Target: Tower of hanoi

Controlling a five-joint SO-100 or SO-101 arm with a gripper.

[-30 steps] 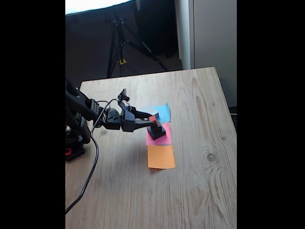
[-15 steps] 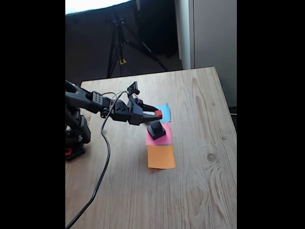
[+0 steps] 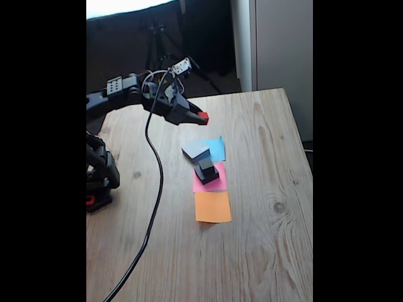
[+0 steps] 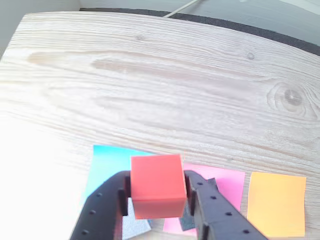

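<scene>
My gripper [image 3: 202, 117] is raised high above the table in the fixed view, shut on the tiny red cube [image 3: 203, 116]. In the wrist view the red cube [image 4: 156, 185] sits squeezed between the two black fingers [image 4: 105, 207]. Below, the large flat grey block [image 3: 196, 150] lies on the blue paper square [image 3: 216, 148]. The small black cube [image 3: 206, 165] stands on the medium black block [image 3: 208, 173], which rests on the pink paper square [image 3: 211, 183]. Under the gripper in the wrist view, the grey block [image 4: 134, 226] and the black blocks [image 4: 188, 220] are partly hidden.
An orange paper square [image 3: 213, 206] lies bare, nearer the camera than the pink one. The arm's base [image 3: 99, 179] stands at the table's left edge, with a black cable [image 3: 151, 207] trailing across the wood. A tripod [image 3: 160, 56] stands behind the table.
The gripper has lifted the red cube off the black stack, up and toward the far left. The grey block on the blue paper, earlier hidden by the gripper, now shows.
</scene>
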